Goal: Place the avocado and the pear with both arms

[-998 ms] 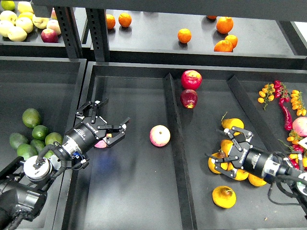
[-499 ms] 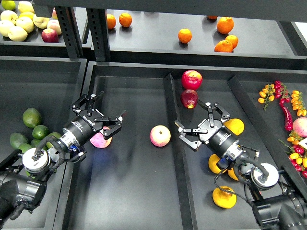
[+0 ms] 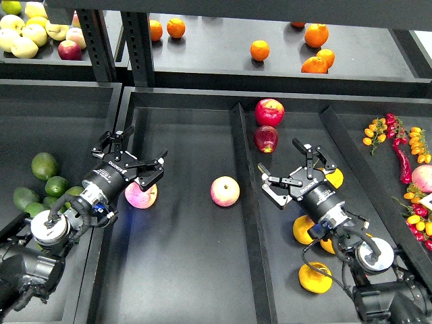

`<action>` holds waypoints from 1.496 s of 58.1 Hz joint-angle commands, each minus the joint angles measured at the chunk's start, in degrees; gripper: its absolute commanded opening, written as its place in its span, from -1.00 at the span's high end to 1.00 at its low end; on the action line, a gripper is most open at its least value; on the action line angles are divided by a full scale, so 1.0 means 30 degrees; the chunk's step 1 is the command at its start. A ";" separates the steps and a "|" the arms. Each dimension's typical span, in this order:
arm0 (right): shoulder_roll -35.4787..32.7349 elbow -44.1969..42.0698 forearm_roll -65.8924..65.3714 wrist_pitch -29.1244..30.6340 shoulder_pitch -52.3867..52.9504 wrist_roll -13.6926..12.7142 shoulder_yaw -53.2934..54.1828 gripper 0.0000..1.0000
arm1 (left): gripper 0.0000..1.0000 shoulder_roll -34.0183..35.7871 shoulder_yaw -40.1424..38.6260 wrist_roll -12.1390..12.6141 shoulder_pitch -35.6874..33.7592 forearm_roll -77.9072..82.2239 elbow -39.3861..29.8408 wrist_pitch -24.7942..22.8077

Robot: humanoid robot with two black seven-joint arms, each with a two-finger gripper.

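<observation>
Both hands empty, spread: left hand [image 3: 131, 158] above pink apple [image 3: 142, 195], right hand [image 3: 297, 172] near pears [image 3: 315, 277].

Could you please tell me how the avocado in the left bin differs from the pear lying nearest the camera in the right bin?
The avocado is dark green; the pear is golden yellow-orange. The avocado's skin looks even, while the pear shows a dark brown blemish. The avocado sits at the top of a cluster of green fruit; the pear lies slightly apart from the other yellow fruit. Neither is held: the left gripper and right gripper are both open and empty.
</observation>
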 commanded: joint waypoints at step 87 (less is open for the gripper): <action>-0.0002 0.4784 0.3273 0.0736 -0.4660 0.1155 -0.1979 -0.99 | -0.99 0.0000 0.2168 -0.0590 0.0833 -0.0115 -0.3553 0.0000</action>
